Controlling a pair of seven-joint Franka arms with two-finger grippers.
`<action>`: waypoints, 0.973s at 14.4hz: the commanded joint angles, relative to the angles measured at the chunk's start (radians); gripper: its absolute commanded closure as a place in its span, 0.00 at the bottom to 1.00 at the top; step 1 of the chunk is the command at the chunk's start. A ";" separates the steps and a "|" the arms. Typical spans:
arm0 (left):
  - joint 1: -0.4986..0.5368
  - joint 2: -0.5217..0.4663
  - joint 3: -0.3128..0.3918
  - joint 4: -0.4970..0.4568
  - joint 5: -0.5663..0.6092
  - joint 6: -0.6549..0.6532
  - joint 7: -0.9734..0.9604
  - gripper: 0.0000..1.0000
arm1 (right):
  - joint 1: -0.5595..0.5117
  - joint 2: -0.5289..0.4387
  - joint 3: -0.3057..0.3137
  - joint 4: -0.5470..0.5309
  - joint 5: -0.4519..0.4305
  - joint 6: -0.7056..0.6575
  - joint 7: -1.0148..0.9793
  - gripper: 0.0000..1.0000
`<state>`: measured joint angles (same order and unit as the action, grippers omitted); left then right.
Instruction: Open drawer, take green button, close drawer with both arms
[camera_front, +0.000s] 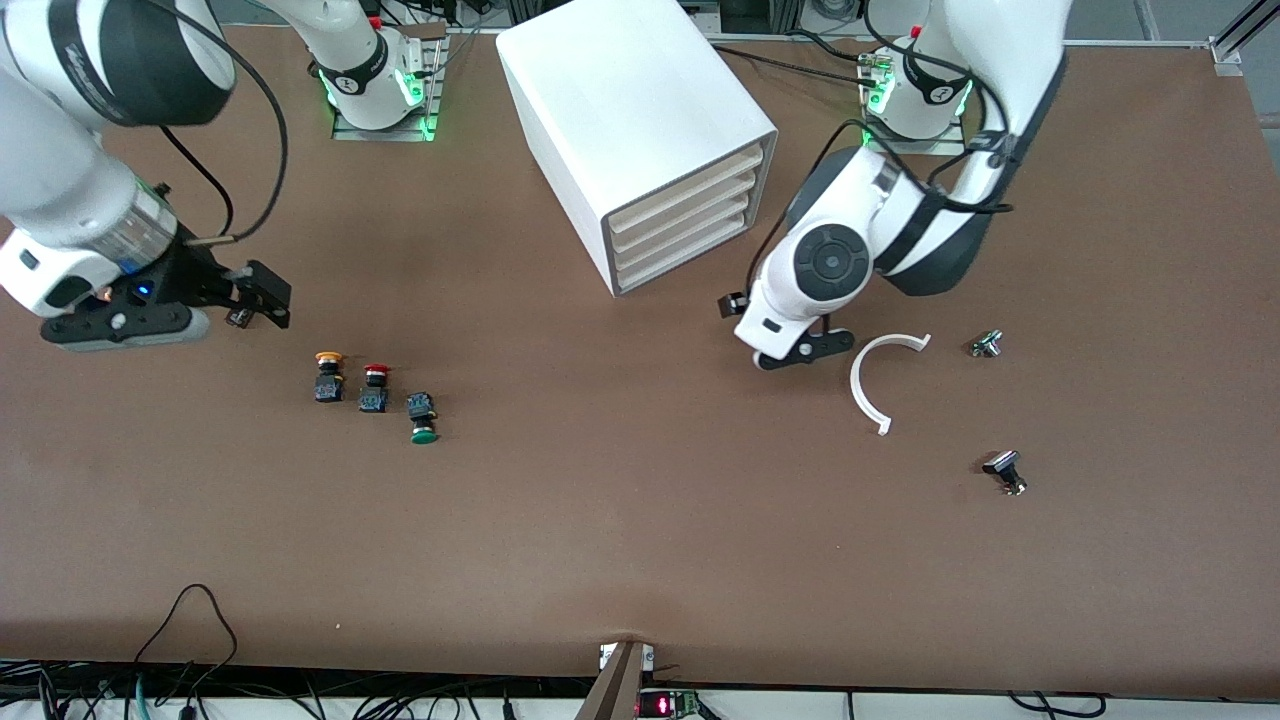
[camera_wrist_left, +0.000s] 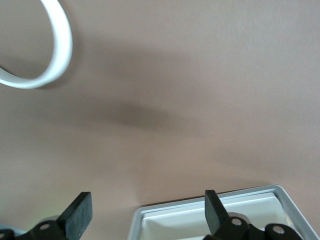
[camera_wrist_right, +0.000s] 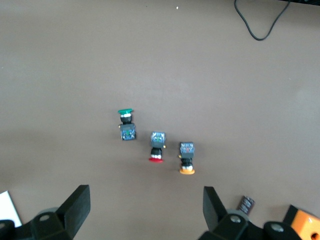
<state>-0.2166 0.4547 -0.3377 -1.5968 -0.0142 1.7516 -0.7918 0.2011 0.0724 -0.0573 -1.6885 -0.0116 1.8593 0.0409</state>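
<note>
Front view shows nothing done yet: all four cream-fronted drawers of the big white box cabinet (camera_front: 640, 130) sit shut, the lowest drawer (camera_front: 683, 263) included, so opening, taking and closing all remain. The green-capped button (camera_front: 423, 417) lies on the brown table (camera_front: 640, 540), well apart from the cabinet toward the right arm's end, beside one red-capped button (camera_front: 375, 388) and one yellow-capped button (camera_front: 328, 376) (three pushbuttons). Both pincers gape empty, the left gripper (camera_front: 800, 352) just beside the cabinet's front, the right gripper (camera_front: 262, 300) over the table near the buttons.

Matt brown table covering (camera_front: 640, 520), faintly textured. Smooth matt white cabinet (camera_front: 620, 110); cream drawer (camera_front: 680, 258) fronts. Glossy plastic green button (camera_front: 423, 417) cap. Smooth white plastic arc (camera_front: 872, 385). Shiny metal fittings (camera_front: 1005, 470).
</note>
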 joint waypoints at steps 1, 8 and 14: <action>0.054 0.009 0.000 0.144 0.046 -0.201 0.153 0.01 | -0.003 -0.052 0.004 0.003 0.002 -0.055 0.011 0.00; 0.255 -0.108 -0.001 0.270 0.131 -0.363 0.659 0.01 | -0.148 -0.097 0.147 0.010 -0.004 -0.110 0.097 0.00; 0.252 -0.400 0.267 -0.025 -0.011 -0.087 1.002 0.01 | -0.189 -0.120 0.169 0.003 0.001 -0.135 0.111 0.00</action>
<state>0.0596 0.2226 -0.1684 -1.4012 0.0544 1.5123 0.1392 0.0348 -0.0279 0.0935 -1.6849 -0.0122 1.7495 0.1326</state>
